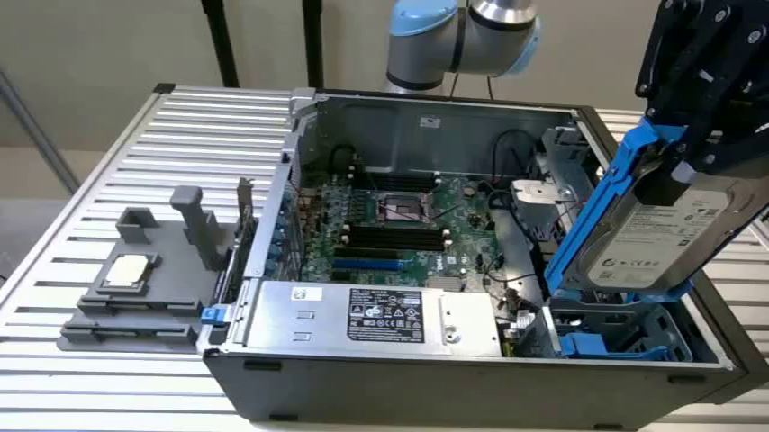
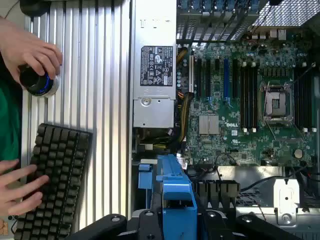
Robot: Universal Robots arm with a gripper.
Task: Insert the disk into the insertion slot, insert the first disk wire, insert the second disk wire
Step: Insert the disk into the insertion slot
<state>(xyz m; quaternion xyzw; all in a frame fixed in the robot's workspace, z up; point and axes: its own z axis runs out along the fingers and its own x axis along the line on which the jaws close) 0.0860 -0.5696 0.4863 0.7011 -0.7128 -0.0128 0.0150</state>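
Observation:
The disk point(image 1: 655, 238), a silver drive with a white label in a blue carrier frame, hangs tilted above the right end of the open computer case. My gripper point(image 1: 675, 166) is shut on its upper part. In the wrist view the blue carrier point(image 2: 175, 197) sits between the black fingers point(image 2: 150, 220). The insertion slot point(image 1: 625, 317), a dark grey bay with blue latch tabs, lies directly below the disk at the case's near right corner. Black cables run beside the bay point(image 1: 525, 236); I cannot tell which are the disk wires.
A larger silver box with a black-and-white label point(image 1: 373, 315) fills the case's front; the motherboard point(image 1: 397, 225) lies behind it. A grey fixture point(image 1: 144, 279) stands on the slatted table at the exterior view's left. A person's hands rest on a keyboard point(image 2: 55, 175) and a knob point(image 2: 37, 80).

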